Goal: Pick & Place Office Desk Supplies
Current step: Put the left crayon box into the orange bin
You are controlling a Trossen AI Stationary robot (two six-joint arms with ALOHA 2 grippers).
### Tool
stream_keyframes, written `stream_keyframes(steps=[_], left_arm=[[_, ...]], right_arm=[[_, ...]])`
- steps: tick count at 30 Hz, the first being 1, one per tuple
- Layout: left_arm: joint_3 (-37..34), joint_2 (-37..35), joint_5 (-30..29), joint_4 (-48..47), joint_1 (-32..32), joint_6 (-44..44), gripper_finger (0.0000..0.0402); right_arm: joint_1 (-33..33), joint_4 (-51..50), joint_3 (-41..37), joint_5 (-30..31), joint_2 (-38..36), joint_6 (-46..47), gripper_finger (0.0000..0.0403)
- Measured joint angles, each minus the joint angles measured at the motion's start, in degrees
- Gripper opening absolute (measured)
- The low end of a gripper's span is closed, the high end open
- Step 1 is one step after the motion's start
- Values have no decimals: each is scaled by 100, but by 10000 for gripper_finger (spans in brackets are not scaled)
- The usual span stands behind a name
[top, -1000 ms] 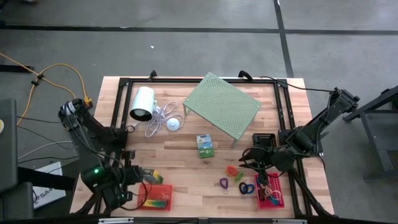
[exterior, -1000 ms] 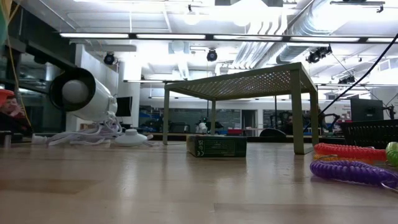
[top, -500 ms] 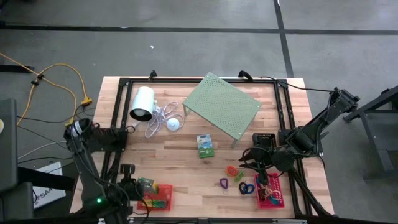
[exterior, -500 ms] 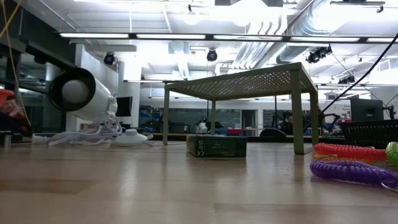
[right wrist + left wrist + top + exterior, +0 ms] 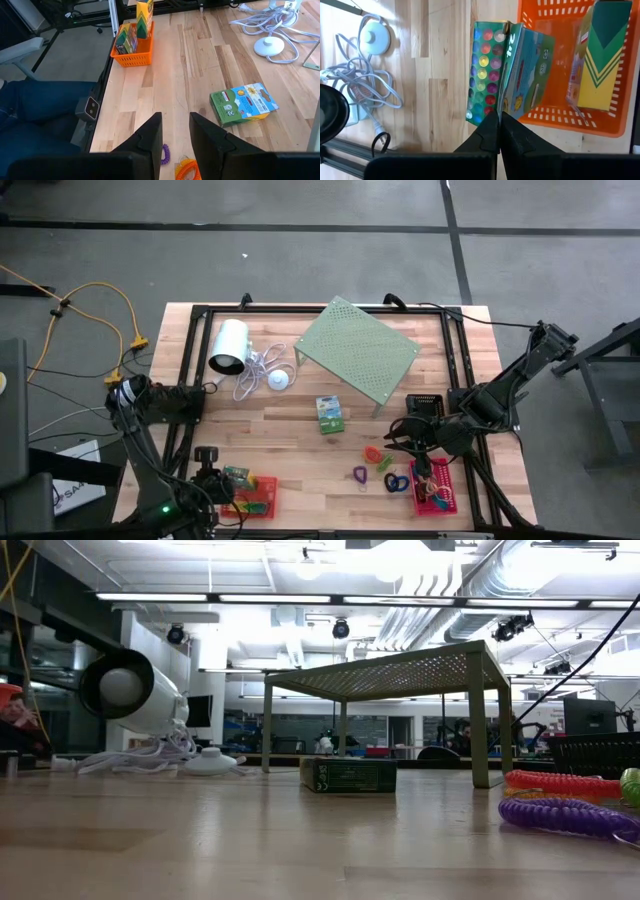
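1. Green-and-white cardboard is being pinched at one edge by the left gripper (image 5: 498,131), its fingers clamped together on a flat crayon box (image 5: 505,70) that is tilting over the rim of the red basket (image 5: 262,502) at the table's seven o'clock corner, judged to be on its way in beside the yellow-green marker box (image 5: 600,55) already standing inside
2. Right gripper (image 5: 408,435) is hovering with fingers apart at four o'clock, above the coiled bands (image 5: 378,457), likely poised for the next pick
3. Pink basket (image 5: 436,488) is sitting at five o'clock, close to those bands for short transfers
4. Second green-white box (image 5: 329,413) is lying flat at table centre, awaiting collection
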Motion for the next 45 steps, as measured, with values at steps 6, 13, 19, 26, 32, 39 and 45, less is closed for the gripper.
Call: stream_keyframes(steps=[6, 13, 19, 26, 32, 39, 45], left_arm=[[4, 49, 13, 69, 2, -110, 0], [4, 370, 201, 197, 4, -83, 0], [3, 400, 309, 487, -26, -84, 0], [2, 405, 358, 653, -31, -61, 0], [-7, 616, 441, 845, -33, 60, 0], [-7, 662, 541, 1099, -33, 103, 0], [-7, 662, 639, 1185, -33, 201, 0]], right_arm=[[0, 0, -1, 0, -1, 0, 86], [0, 0, -2, 0, 0, 0, 86], [1, -1, -2, 0, 0, 0, 86], [1, 0, -2, 0, 1, 0, 86], [1, -2, 0, 0, 1, -2, 86], [-1, -2, -1, 0, 0, -1, 86], [1, 0, -2, 0, 1, 0, 86]])
